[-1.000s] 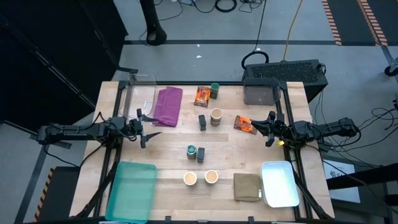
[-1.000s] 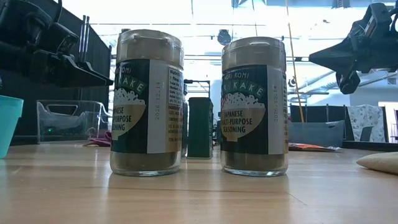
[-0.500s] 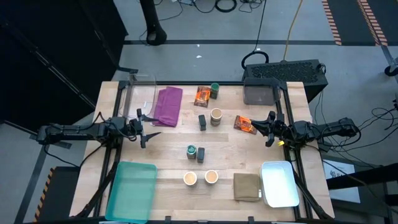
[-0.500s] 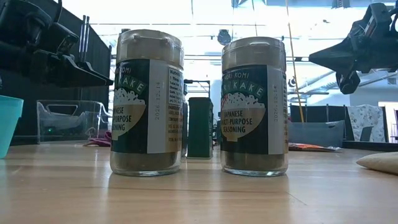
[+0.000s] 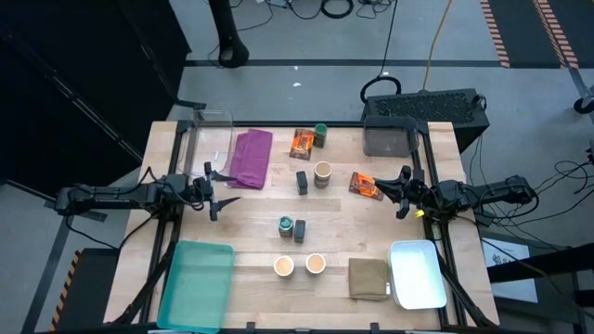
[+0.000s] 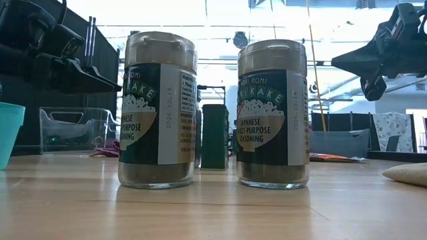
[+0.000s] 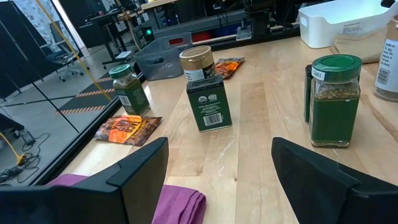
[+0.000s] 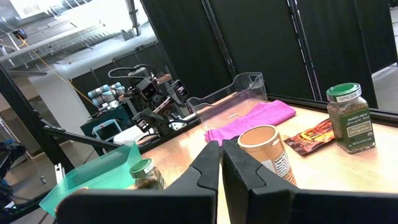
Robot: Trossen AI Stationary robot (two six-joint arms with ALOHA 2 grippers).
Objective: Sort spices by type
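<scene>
Fingers on the left gripper [image 5: 215, 190] are spread open; the right gripper [image 5: 401, 193] is closed, empty. Jars [image 5: 286, 225], packets [image 5: 301, 143] and cups [image 5: 284, 266] look unsorted.

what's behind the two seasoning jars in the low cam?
Between the two seasoning jars a dark green block stands upright farther back. The jars cover whatever sits directly behind them.

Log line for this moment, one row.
left claw: open, empty, beside purple cloth | right claw: shut, empty, beside orange packet | spices unsorted
</scene>
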